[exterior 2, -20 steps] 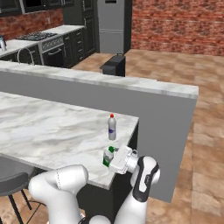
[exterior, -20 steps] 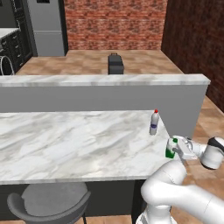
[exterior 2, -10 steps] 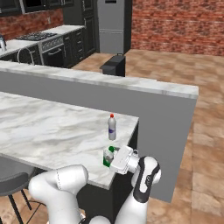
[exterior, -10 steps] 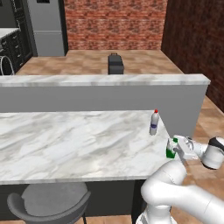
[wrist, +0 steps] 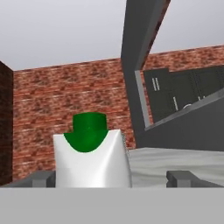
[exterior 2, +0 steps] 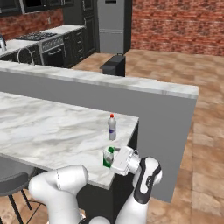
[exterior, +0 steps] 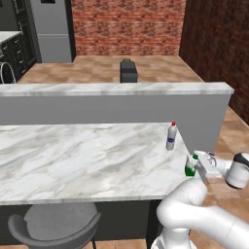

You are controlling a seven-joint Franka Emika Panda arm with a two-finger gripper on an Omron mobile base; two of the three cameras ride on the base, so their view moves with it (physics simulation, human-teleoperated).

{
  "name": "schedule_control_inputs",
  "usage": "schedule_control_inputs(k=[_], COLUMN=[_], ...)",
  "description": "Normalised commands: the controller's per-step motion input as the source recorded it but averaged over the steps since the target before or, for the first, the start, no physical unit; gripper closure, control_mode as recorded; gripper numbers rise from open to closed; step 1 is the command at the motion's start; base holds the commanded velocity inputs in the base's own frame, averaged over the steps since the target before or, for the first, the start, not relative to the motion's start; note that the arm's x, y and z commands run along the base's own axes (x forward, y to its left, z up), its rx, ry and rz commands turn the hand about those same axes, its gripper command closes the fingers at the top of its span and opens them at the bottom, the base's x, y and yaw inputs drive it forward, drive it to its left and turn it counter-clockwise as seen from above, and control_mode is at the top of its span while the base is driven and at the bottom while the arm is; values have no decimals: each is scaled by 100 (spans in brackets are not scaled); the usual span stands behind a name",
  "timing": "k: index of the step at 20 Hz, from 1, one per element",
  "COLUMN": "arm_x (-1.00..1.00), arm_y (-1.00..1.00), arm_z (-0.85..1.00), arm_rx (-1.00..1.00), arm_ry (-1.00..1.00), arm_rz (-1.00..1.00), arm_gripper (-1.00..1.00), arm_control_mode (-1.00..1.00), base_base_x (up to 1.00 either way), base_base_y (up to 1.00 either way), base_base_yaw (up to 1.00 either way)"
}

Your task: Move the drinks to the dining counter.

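Gripper point(wrist: 111, 177) spread wide around carton point(wrist: 92, 153), not clamping; set upright near counter point(exterior: 73, 160) edge, just beside bottle point(exterior: 170, 136), apparently to group delivered drinks.

The surface point(exterior: 87, 160) was white marble with grey veins. The carton point(exterior: 190, 167) by my jaws was green and white, with a green cap. The slim bottle point(exterior: 171, 136) was clear, with a red cap and purple label. The far wall point(exterior: 126, 26) was red brick, the stool point(exterior: 56, 224) grey, the bin behind the counter dark grey.
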Motion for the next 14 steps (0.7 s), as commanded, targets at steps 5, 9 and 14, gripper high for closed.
schedule_control_inputs(k=[5,9,14], arm_x=[-31,-38,-6], arm_y=[0,-2,-27], arm_z=[0,0,1], arm_rx=[0,0,0], arm_ry=[-2,-1,-5], arm_rz=[4,4,2], arm_gripper=[-100,-100,-100], arm_control_mode=[-100,-100,-100], base_base_x=[0,0,0], base_base_y=[0,0,0], base_base_yaw=[0,0,0])
